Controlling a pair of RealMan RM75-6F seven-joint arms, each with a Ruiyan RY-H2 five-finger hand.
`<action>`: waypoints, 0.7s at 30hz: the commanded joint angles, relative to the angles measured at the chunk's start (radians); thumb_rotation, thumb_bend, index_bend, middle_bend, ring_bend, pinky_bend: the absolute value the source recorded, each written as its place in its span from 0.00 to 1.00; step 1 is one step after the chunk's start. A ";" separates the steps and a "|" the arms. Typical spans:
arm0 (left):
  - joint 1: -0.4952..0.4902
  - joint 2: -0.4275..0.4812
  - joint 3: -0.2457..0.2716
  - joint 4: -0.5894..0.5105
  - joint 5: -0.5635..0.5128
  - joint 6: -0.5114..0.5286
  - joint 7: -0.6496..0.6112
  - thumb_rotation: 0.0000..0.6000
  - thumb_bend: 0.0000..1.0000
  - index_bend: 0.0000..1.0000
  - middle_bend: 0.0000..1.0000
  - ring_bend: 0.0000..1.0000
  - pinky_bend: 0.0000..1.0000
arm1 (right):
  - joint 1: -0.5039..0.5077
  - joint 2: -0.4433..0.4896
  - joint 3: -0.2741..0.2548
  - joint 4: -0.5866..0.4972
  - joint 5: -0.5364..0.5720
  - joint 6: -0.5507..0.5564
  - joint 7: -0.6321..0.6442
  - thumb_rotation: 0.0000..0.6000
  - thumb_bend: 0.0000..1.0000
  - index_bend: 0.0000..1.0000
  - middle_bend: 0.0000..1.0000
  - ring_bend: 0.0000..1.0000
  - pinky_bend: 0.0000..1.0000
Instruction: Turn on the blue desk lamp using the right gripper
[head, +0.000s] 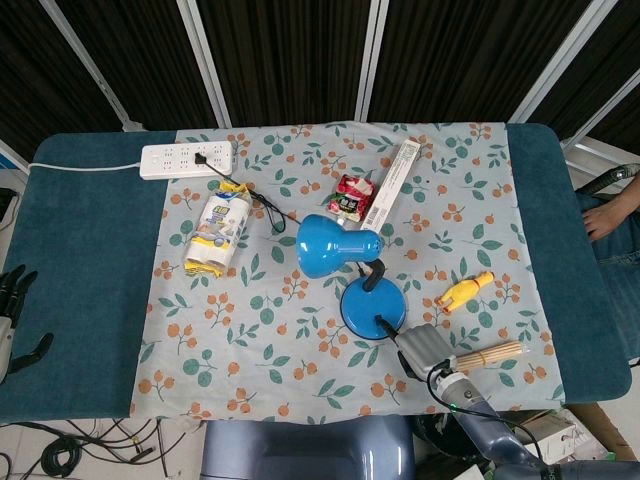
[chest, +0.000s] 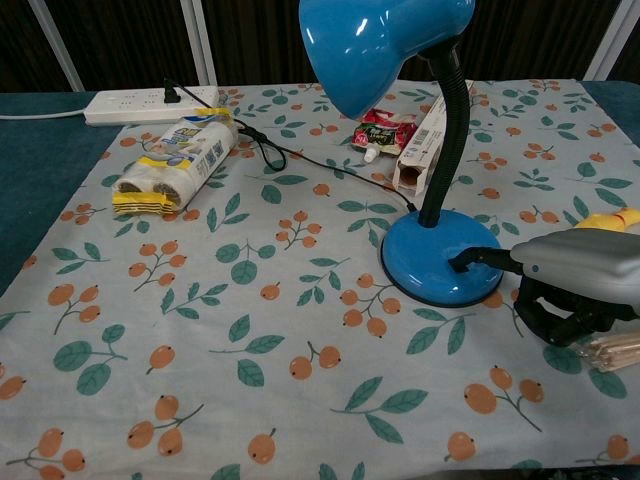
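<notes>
On the cloth: blue desk lamp (chest: 440, 268) stands centre-right, shade tipped over its round base.
Right hand (chest: 585, 283): one finger stretched out, its tip on the base top — the rest curled under, holding nothing.
Left hand (head: 12, 300): off at the table edge, fingers apart.
Handling: hard, glossy plastic, likely slippery; base probably weighted, neck bendy.
Where to press: straight down on the switch — not sideways.
</notes>
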 joint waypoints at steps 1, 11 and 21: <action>0.000 0.000 0.000 0.000 0.000 0.000 0.000 1.00 0.29 0.02 0.00 0.01 0.00 | 0.000 0.000 0.000 0.000 0.000 0.000 0.000 1.00 0.68 0.08 0.80 0.87 0.79; 0.002 0.000 0.001 0.000 0.003 0.004 0.000 1.00 0.29 0.02 0.00 0.01 0.00 | 0.001 0.002 -0.003 -0.006 0.000 0.003 -0.001 1.00 0.68 0.08 0.81 0.87 0.79; 0.001 0.000 0.000 0.000 0.001 0.002 0.001 1.00 0.29 0.02 0.00 0.01 0.00 | 0.005 -0.001 -0.004 -0.004 0.004 -0.002 -0.003 1.00 0.68 0.08 0.80 0.87 0.79</action>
